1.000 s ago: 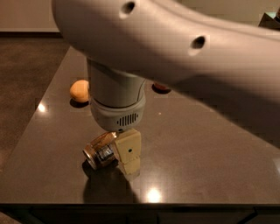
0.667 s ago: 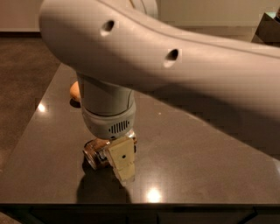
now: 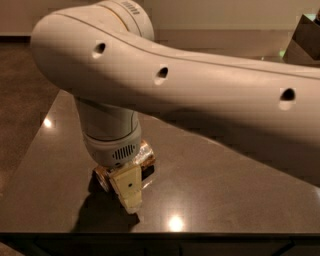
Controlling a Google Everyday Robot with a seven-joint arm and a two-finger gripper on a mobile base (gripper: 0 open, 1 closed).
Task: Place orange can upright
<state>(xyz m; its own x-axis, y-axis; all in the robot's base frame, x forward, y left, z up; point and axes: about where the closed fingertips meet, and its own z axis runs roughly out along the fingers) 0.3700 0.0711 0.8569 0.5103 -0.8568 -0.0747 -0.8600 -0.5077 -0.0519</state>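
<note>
Lowered and swung across the view since the earlier frames, the arm (image 3: pixel 200 95) now fills the upper picture, and its wrist housing (image 3: pixel 112 145) sits directly over the orange can (image 3: pixel 145 155). The gripper (image 3: pixel 129 192) has come down to the worktop (image 3: pixel 225 190), with its near finger's tip at, or just above, the surface.

The can lies on its side. Its silver end shows just left of the near finger and its gold-speckled body just right of it, so the finger crosses in front of the can. The far finger is hidden behind the wrist and can, so whether the fingers are pinching the can or only straddling it cannot be told.

Judged from this, the approach is complete and the grasp is at hand. The can has not yet been lifted or turned onto its end.

No brand or label can be read on the can. Small dark marks on the arm's upper joint (image 3: pixel 131 7) are vent slits.
</note>
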